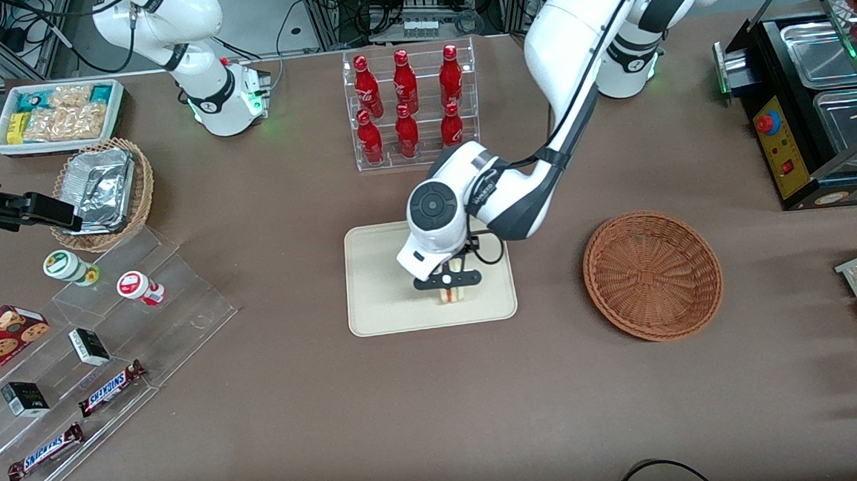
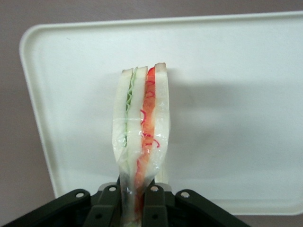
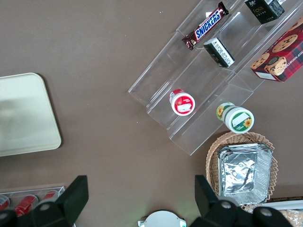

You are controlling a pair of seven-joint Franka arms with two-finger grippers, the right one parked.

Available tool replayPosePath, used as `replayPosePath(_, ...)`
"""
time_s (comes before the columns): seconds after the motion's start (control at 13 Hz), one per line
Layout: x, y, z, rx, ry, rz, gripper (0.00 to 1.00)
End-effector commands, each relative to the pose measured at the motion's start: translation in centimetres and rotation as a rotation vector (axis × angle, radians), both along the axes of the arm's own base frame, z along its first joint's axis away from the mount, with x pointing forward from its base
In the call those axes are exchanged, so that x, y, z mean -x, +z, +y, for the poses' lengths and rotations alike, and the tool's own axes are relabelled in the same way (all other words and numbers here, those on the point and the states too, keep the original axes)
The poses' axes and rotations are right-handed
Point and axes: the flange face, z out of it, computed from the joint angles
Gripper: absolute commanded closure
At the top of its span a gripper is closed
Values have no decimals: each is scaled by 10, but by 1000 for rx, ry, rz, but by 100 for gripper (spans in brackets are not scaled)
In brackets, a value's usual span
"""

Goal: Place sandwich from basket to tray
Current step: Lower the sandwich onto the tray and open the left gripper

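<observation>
We have the pincer (image 2: 136, 201) over the tray (image 1: 373, 311), pinching the sandwich (image 2: 141, 137) by one end; it looks soft, light, film-wrapped, so squeeze gently.

One sandwich (image 1: 452, 292), six red bottles (image 1: 405, 100), two Snickers bars (image 1: 110, 388), two wicker baskets (image 1: 652, 275).

Black gripper (image 2: 135, 208) clamps a white-bread sandwich (image 2: 142, 137) striped red and green over a cream-beige tray (image 1: 379, 288) on a brown table (image 1: 409, 405); the reddish-brown woven basket (image 1: 652, 275) sits to the right of the tray.
</observation>
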Motion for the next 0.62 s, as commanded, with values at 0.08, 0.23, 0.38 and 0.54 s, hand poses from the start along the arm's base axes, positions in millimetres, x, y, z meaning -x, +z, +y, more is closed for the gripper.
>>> replayPosePath(0.08,2,-7,-22,56,60,3,100)
replayPosePath(0.23,3,-13,-22,51,69,9,100)
replayPosePath(0.38,15,-21,-36,39,58,-10,100)
replayPosePath(0.54,16,-28,-38,34,73,-20,100)
